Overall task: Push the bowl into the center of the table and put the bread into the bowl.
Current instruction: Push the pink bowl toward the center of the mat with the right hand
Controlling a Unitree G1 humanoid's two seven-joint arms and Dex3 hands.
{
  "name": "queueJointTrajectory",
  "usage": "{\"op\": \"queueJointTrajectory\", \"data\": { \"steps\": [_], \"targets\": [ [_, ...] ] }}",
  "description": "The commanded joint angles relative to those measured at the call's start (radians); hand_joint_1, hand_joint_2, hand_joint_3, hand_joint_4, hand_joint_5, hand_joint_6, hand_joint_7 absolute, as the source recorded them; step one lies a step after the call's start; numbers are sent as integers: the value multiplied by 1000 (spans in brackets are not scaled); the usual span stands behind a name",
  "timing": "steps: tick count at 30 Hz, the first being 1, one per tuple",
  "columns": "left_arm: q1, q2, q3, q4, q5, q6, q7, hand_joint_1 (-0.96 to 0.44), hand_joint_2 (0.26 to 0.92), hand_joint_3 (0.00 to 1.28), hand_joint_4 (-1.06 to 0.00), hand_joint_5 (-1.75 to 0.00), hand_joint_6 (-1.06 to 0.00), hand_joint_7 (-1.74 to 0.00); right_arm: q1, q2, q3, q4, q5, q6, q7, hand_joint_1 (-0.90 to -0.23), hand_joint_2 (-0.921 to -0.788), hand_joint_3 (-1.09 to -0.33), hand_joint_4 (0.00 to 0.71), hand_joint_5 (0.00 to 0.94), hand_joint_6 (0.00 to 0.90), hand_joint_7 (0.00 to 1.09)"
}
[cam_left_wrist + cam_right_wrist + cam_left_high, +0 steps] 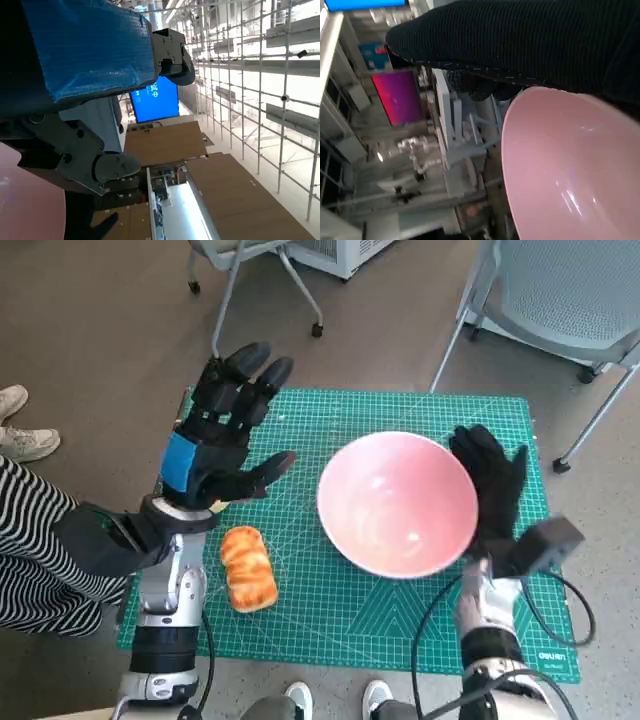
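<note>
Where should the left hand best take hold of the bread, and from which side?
Probably from above, across the middle of the bread, fingers on its two long sides. The loaf lies flat on the green mat, apart from the bowl, below the raised left hand.

The bowl rim hides part of the right hand; whether they touch is unclear. The left forearm covers the table (330,625) corner.

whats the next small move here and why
Probably move the bowl further left with the right hand: the pink bowl is not yet at the mat's middle with the right robot hand against its side, while the bread lies untouched beside it.
</note>
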Motion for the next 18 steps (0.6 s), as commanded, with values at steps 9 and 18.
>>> {"op": "queueJointTrajectory", "data": {
  "steps": [9, 18],
  "targets": [
    [19, 12, 6, -42, -7, 24, 7, -122, 792, 435, -144, -230, 1, -631, -58, 28, 26, 65, -23, 47, -26, -616, -921, -841, 172, 0, 93, 378],
    [23, 14, 5, -45, -7, 23, 4, -120, 796, 425, -148, -217, 1, -631, -70, 9, 30, 63, -29, 57, -19, -631, -921, -840, 159, 1, 98, 381]
  ]
}}
